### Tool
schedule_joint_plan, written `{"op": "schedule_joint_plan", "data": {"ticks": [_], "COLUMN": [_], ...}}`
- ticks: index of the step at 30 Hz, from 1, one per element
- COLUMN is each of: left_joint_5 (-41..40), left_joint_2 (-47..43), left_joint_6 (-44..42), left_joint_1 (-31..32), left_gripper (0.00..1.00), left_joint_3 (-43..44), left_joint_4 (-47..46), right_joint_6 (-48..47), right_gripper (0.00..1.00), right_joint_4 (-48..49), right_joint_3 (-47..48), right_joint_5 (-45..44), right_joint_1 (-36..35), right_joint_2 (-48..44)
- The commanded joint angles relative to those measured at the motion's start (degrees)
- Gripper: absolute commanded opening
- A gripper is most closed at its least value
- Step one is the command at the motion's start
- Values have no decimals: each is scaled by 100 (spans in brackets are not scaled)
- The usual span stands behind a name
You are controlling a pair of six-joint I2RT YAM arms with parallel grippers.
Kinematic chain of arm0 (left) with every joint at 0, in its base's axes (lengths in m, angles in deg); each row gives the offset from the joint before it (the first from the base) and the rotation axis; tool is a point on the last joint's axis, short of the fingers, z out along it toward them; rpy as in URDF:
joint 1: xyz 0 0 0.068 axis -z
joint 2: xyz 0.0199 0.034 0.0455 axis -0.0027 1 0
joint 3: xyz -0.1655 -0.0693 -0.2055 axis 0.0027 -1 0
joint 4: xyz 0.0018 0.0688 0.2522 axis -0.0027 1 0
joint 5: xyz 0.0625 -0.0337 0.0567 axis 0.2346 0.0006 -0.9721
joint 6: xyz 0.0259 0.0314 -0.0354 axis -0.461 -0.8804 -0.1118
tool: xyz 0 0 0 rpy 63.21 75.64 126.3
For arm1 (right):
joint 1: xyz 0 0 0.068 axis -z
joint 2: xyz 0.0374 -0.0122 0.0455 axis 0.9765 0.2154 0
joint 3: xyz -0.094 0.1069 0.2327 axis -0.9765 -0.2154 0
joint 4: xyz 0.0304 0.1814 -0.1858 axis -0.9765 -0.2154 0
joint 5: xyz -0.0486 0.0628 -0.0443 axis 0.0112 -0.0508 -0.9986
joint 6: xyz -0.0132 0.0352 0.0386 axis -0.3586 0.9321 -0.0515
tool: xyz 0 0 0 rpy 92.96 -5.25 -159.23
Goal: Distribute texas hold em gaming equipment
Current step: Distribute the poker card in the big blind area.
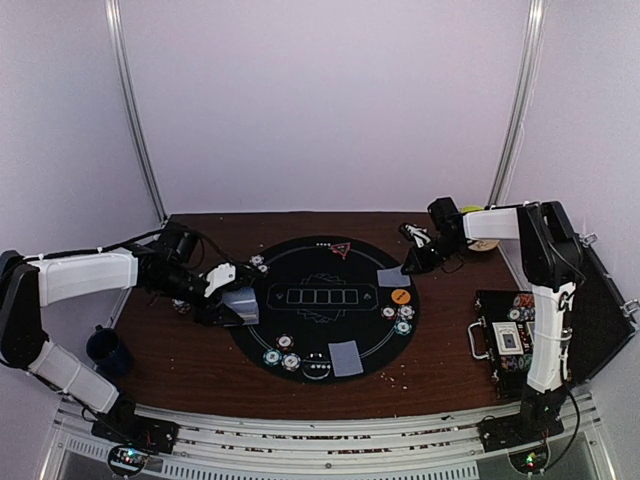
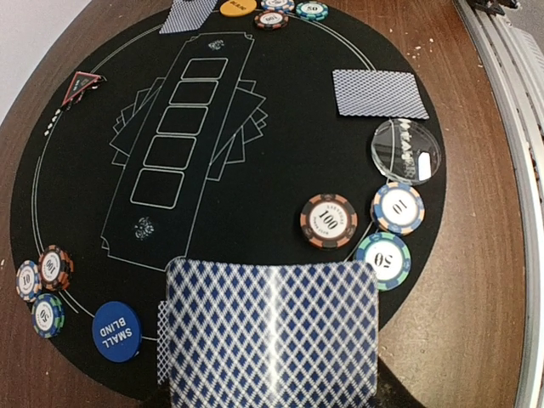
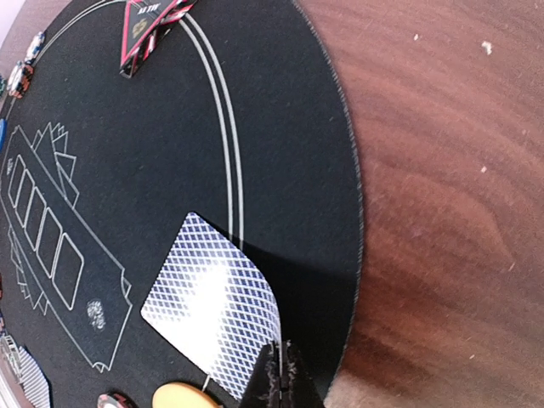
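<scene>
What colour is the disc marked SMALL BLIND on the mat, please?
The disc is blue with white lettering, clearest in the left wrist view.

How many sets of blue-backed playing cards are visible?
3: stack in left gripper; card at black mat's near edge; card at right gripper's tip. Others may be hidden.

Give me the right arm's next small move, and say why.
Probably open the right gripper and lift away. Its card already lies face down on the mat beside the orange button, only the pinched corner curling up. The left gripper holds the deck for the next deal.
</scene>
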Motion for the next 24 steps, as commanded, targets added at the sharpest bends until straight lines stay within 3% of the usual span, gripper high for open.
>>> {"op": "schedule_joint_plan", "data": {"ticks": [1, 5, 16, 21, 24], "left_joint_5": [5, 11, 5, -20, -47], "left_joint_2": [20, 31, 55, 68, 37], "left_joint_6": [-14, -13, -10, 9, 28], "left_joint_1": [20, 19, 19, 25, 23], "left_gripper": [47, 47, 47, 47, 47], "left_joint_3": [-45, -43, -43, -35, -28], "left_joint_4": [-275, -275, -281, -306, -308], "right_joint_6": [-67, -17, 125, 626, 1011], "right_gripper": [3, 14, 60, 83, 91], "right_joint_4": [-144, 14, 210, 673, 1321], "right_joint_3": [317, 195, 65, -210, -678], "right_joint_5": [-338, -454, -806, -1093, -1072], "right_joint_1": [38, 38, 38, 17, -107], "right_joint_2": [120, 18, -292, -944, -1557]}}
